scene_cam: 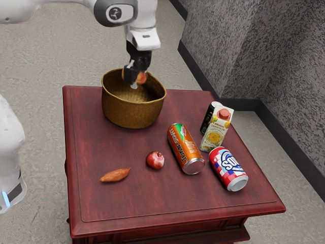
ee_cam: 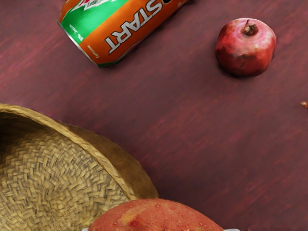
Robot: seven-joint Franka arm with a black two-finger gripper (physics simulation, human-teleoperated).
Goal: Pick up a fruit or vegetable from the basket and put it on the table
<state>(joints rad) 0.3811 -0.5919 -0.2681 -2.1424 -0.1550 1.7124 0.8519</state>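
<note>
Reddish fruit (ee_cam: 154,216) sits clamped in jaws; low sideways travel could snag basket rim (ee_cam: 98,161), knock fruit loose.

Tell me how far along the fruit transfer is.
The grasp looks done: the gripper is shut on a reddish fruit. In hand, it hangs at the basket mouth. Left: clear the rim, lower it onto the table and release.

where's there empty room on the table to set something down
Bare table lies between the basket and sweet potato, and along the near edge, before the pomegranate. It's crowded where the orange can, carton, black can and soda can cluster.
</note>
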